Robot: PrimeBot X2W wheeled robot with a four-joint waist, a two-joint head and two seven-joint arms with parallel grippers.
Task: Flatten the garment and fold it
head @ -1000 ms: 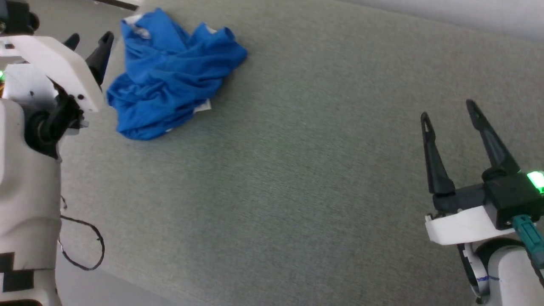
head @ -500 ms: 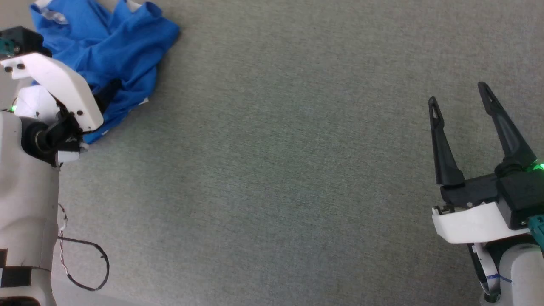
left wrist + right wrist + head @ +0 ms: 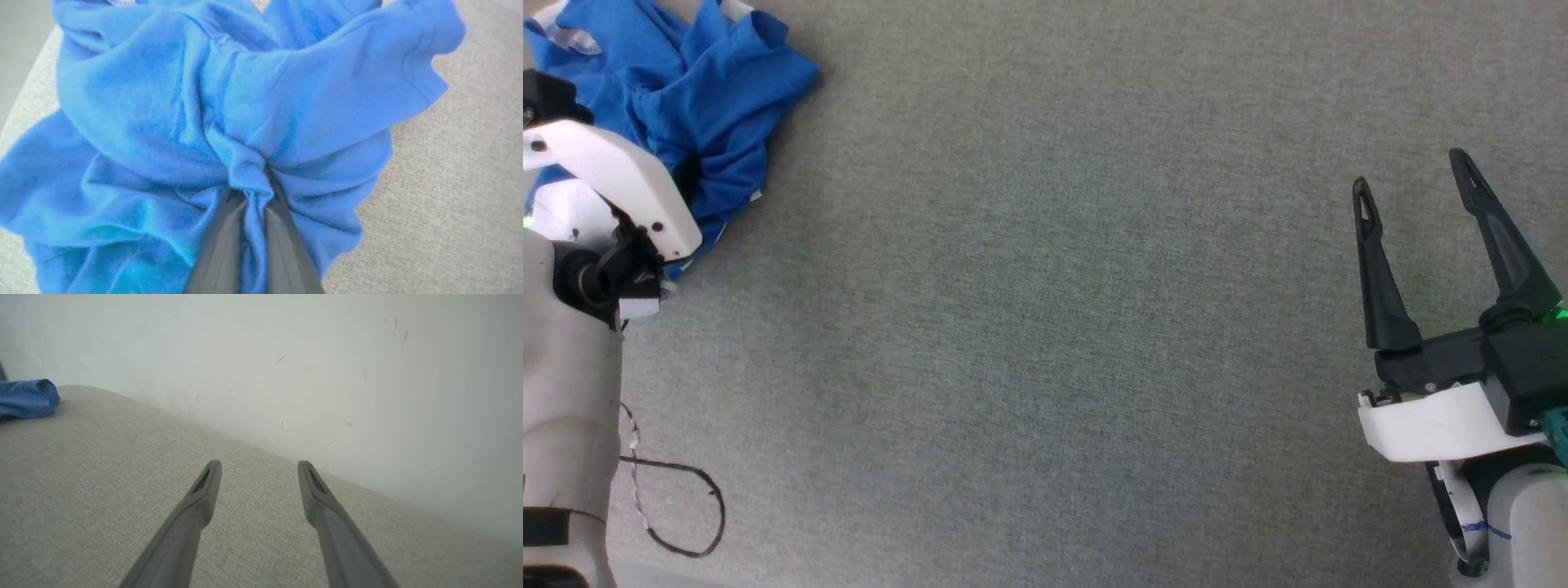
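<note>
The robot has pale forearms (image 3: 564, 392), white screw-dotted wrist shells (image 3: 613, 175), a looping black cable (image 3: 719, 498) and a right gripper (image 3: 1414, 170) with long black fingers (image 3: 1380, 278).

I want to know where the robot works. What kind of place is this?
Probably an indoor room set up for folding clothes, though I can't be sure. There's a wide grey fabric-covered surface, a plain white wall behind it, and a crumpled blue garment on it.

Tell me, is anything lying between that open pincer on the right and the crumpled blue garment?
Nothing visible does. Between the right pincer and the blue garment there is just the bare grey surface. The left pincer is shut on a fold of the garment.
</note>
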